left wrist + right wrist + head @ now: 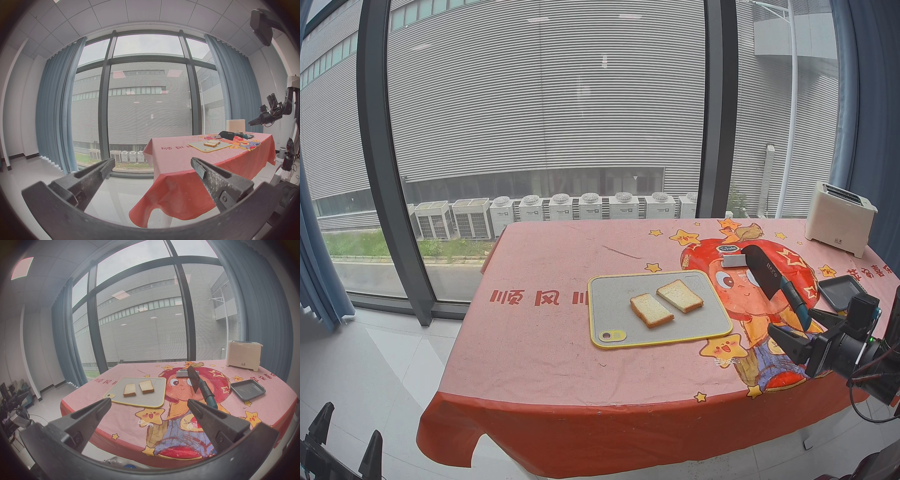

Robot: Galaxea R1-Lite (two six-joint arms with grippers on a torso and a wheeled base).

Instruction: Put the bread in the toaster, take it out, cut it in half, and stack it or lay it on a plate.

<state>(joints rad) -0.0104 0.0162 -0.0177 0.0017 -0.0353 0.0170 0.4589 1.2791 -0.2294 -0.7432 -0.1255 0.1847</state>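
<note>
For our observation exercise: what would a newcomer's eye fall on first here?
Two bread pieces lie side by side on the grey cutting board, mid-table. Right of it rests a blue-handled knife; the white toaster stands at the far right corner.

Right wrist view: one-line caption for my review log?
Open right gripper facing the table: two bread pieces on the cutting board, knife beside it, dark tray and toaster beyond.
</note>
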